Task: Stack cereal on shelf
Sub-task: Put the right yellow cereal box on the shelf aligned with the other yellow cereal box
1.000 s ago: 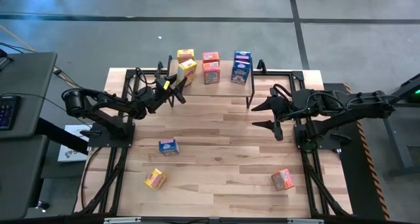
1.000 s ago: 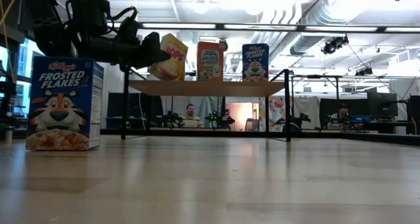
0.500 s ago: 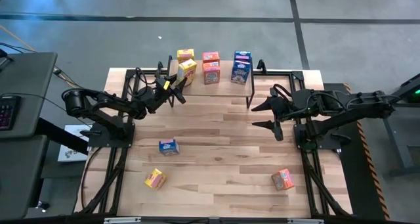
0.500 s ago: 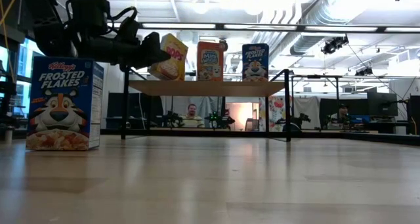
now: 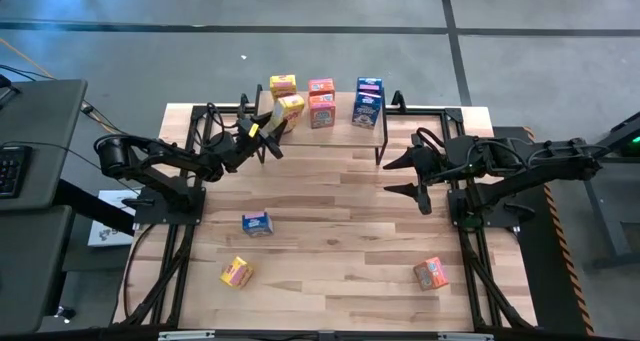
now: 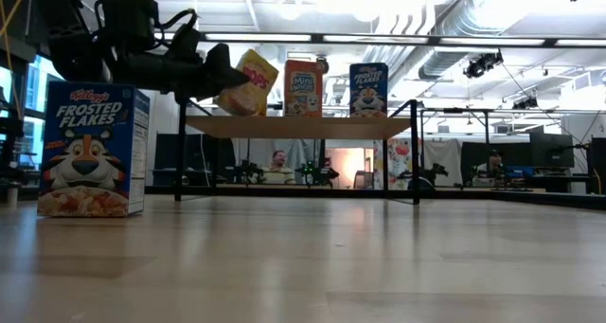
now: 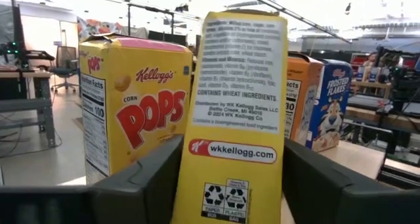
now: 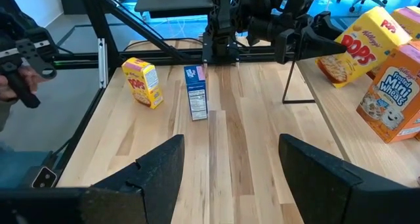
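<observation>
The shelf (image 6: 303, 126) stands at the table's far middle. On it stand a yellow cereal box (image 5: 283, 84), two orange ones (image 5: 321, 99) and two blue ones (image 5: 367, 97). A second yellow box (image 6: 248, 81) tilts at the shelf's left end, top toward the orange boxes, lower corner at the shelf top. My left gripper (image 5: 272, 133) reaches it level from the left, open, with a finger on either side of its lower part (image 7: 230, 184). My right gripper (image 5: 400, 176) hangs open and empty right of the shelf. My left gripper has its two fingers (image 7: 141, 184) beside the broad faces of the tilted yellow box's lower part (image 7: 230, 184), coming level from the table's left. I cannot tell whether they touch the box. The box leans away from the gripper.
Loose on the table lie a blue box (image 5: 257, 223), a yellow box (image 5: 236, 272) and an orange box (image 5: 431, 272). The blue one shows large in the low view (image 6: 92, 148). Black frame rails run along both sides. People sit in the room beyond.
The yellow box at the shelf's left end has tipped further, its top going toward the orange boxes while its lower end stayed by my left gripper. Neither arm has moved.
</observation>
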Robot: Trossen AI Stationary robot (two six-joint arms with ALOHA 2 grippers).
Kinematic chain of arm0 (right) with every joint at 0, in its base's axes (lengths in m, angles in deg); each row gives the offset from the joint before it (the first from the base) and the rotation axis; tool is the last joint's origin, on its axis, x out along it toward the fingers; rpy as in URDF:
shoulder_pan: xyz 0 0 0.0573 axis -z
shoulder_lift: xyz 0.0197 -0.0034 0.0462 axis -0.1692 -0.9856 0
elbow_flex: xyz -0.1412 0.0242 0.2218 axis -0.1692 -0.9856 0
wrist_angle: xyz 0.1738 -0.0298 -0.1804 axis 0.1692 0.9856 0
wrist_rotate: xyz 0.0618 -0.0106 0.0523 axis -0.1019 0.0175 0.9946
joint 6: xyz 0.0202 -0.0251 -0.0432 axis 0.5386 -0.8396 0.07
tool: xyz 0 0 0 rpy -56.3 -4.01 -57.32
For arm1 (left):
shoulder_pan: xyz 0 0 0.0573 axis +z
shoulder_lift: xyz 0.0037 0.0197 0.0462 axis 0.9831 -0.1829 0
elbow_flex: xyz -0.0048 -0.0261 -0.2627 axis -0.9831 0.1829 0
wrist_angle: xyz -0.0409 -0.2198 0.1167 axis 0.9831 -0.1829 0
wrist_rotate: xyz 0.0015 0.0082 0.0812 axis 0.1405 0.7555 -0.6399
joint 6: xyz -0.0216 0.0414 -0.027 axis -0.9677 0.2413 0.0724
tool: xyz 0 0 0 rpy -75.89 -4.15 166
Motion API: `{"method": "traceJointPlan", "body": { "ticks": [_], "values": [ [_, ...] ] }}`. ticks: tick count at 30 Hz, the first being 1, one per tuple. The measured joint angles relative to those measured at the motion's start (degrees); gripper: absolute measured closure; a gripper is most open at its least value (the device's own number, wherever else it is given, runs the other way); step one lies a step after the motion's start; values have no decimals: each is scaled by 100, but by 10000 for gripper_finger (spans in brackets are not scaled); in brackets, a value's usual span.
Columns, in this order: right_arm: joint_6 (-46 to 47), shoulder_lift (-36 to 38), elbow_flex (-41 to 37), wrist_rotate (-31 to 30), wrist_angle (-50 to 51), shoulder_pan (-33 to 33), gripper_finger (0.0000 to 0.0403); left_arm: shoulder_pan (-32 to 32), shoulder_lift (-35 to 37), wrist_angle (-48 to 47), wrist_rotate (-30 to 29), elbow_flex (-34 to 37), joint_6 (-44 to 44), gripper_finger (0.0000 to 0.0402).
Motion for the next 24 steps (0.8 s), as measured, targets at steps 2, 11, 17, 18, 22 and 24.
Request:
{"method": "traceJointPlan", "body": {
  "ticks": [2,11,17,18,22,24],
  "values": [
    [0,-2,0,0,1,1,162,0,2,2,-4,0,-74,162],
    [2,-2,0,105,1,1,162,-8,56,-22,-27,1,-125,140],
    [1,-2,-2,105,1,1,162,-55,317,-127,-65,22,-180,141],
    [0,-2,-2,105,-1,1,162,-59,375,-131,-69,22,-180,141],
    [2,-2,-2,105,-1,1,162,-59,542,-136,-66,20,-160,142],
    [1,-2,-2,105,-1,0,162,-59,638,-119,-63,19,-160,142]
  ]
}}
